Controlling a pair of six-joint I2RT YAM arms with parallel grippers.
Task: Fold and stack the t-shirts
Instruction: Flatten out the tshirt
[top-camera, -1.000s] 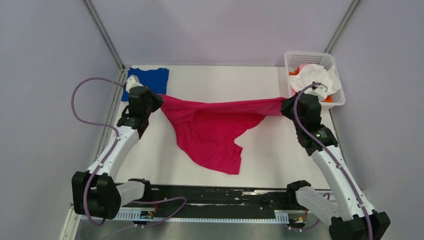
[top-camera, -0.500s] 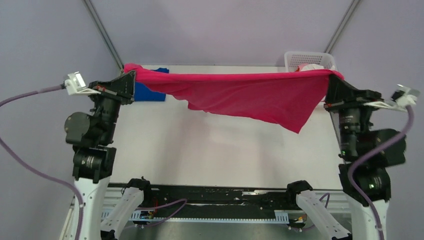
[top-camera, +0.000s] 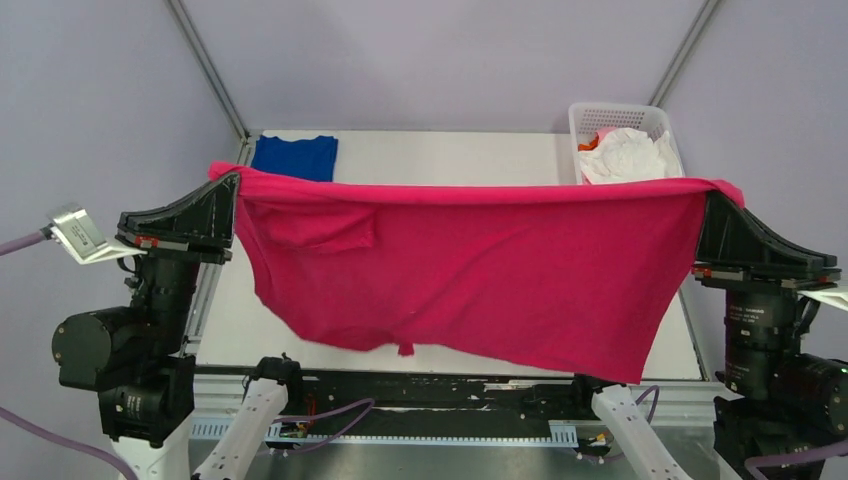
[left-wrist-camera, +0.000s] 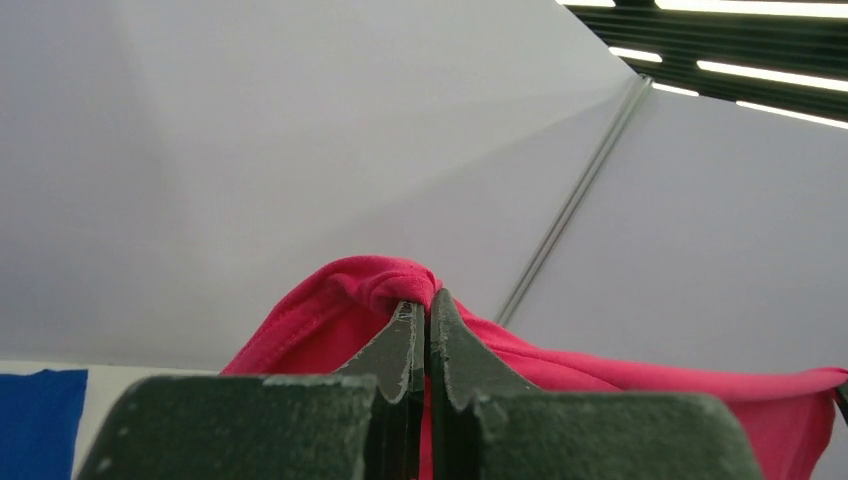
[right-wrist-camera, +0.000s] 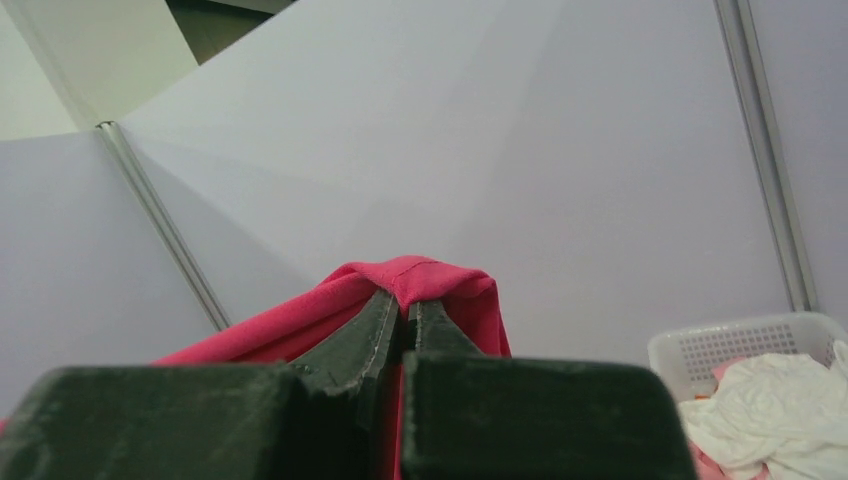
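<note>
Basket (top-camera: 620, 107) holding white t-shirt (top-camera: 628, 155), magenta t-shirt (top-camera: 480, 270) aloft

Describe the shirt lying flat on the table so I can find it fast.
At the far left corner of the white table, beyond the pink shirt stretched in the air, a blue shirt lies flat. It is the only blue thing in view.

a white plastic lattice basket (top-camera: 620, 110) stands at the far right corner of the white table (top-camera: 450, 155). pale grey wall panels (top-camera: 430, 60) close in the table, joined by slanted metal struts (top-camera: 205, 65). a black rail (top-camera: 450, 395) runs along the near edge. bright light strips (left-wrist-camera: 740, 68) show overhead in the left wrist view.
</note>
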